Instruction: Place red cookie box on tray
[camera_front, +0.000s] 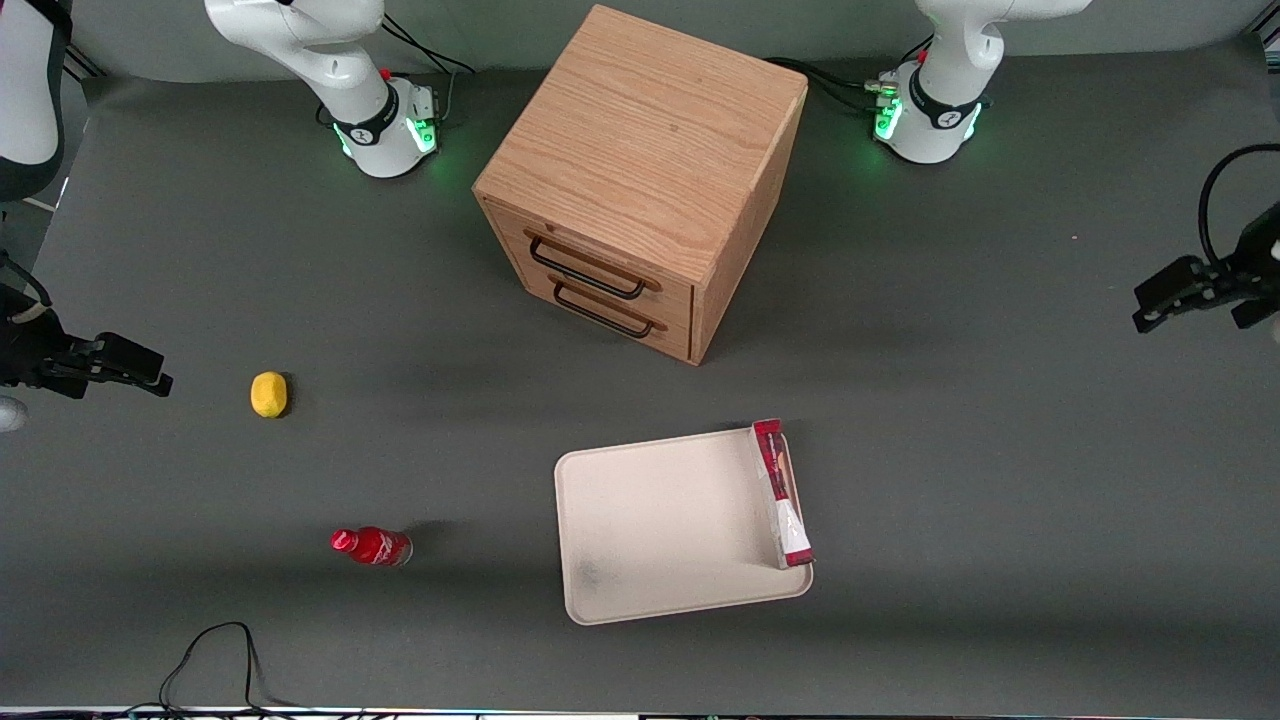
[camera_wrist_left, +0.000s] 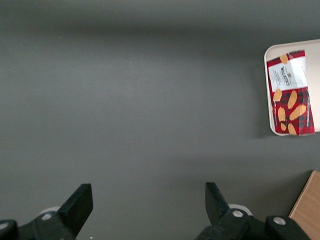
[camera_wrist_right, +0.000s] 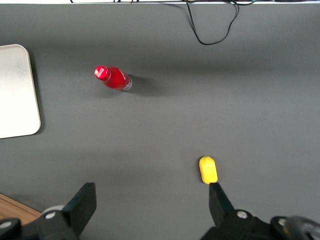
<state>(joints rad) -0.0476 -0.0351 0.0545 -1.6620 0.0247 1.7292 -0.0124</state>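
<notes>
The red cookie box (camera_front: 782, 495) rests on the cream-white tray (camera_front: 660, 530), along the tray's rim at the working arm's end, tipped up on a long side. The left wrist view shows its red printed face with cookies (camera_wrist_left: 291, 95) on the tray (camera_wrist_left: 290, 46). My left gripper (camera_front: 1190, 300) hangs above bare table well away from the tray, toward the working arm's end. Its fingers (camera_wrist_left: 80, 200) are wide apart with nothing between them (camera_wrist_left: 148, 192).
A wooden drawer cabinet (camera_front: 640, 180) stands farther from the front camera than the tray; its corner shows in the left wrist view (camera_wrist_left: 306, 207). A small red bottle (camera_front: 372, 546) and a yellow fruit (camera_front: 269, 394) lie toward the parked arm's end.
</notes>
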